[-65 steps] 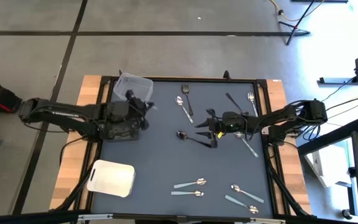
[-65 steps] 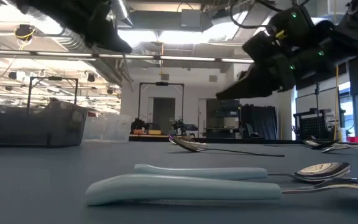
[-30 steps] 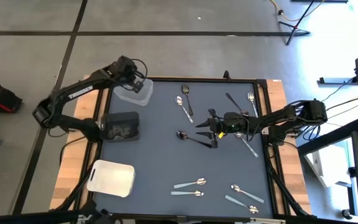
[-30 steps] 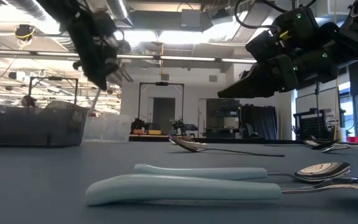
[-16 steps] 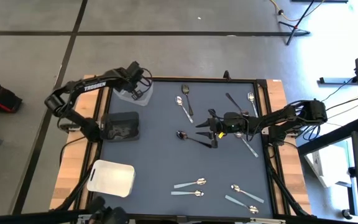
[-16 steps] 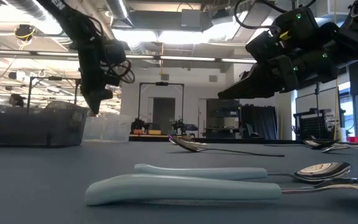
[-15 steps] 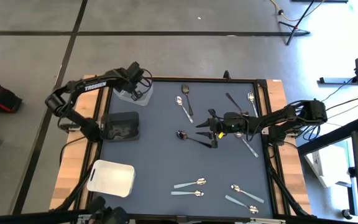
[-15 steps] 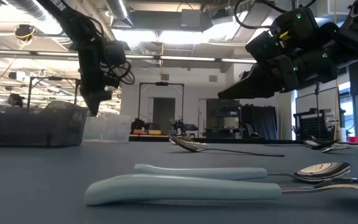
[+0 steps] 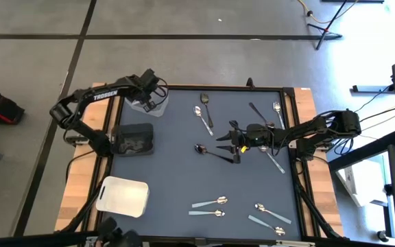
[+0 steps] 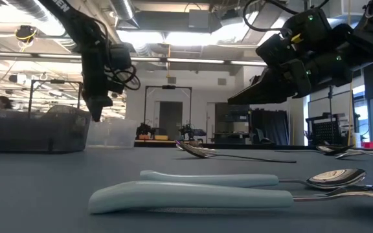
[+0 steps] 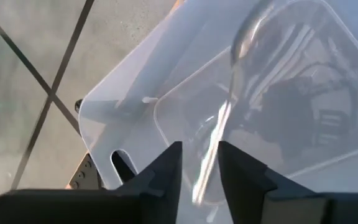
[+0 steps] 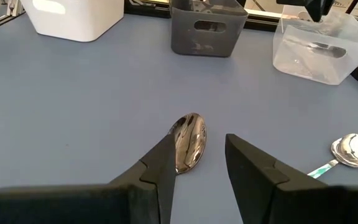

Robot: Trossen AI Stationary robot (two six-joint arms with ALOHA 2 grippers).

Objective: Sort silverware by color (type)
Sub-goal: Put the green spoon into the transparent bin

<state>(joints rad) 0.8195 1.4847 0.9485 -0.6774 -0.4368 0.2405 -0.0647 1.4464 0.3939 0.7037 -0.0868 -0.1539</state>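
My left gripper (image 9: 147, 104) points down into the clear plastic tub (image 9: 145, 96) at the table's far left corner, part open around a silver spoon (image 11: 225, 118). The right wrist view shows a silver spoon (image 12: 319, 45) low inside that tub (image 12: 316, 53). My right gripper (image 12: 199, 140) hovers open mid-table. Its fingers stand on either side of the bowl of a dark shiny spoon (image 12: 188, 149) that lies flat on the blue mat (image 9: 208, 151), not touching it. Other spoons lie scattered on the mat. My left gripper has the silver spoon's handle (image 11: 204, 183) loosely between the two fingers, coming from above and pointing down (image 10: 96, 107). The spoon runs on along the fingers, with its bowl (image 11: 247, 37) at the far end inside the tub. Whether the bowl touches the tub's floor, I cannot tell.
A dark grey bin (image 9: 136, 137) stands near the tub and a white tray (image 9: 122, 195) sits at the near left. Light-blue-handled spoons (image 9: 210, 203) (image 9: 269, 214) lie near the front edge. More spoons lie at the far side (image 9: 202, 115) (image 9: 277, 110) (image 9: 256, 111).
My left gripper has come down from above the tub's far rim into the tub and has turned to point more steeply down. The spoon that hung below it has gone down with it.
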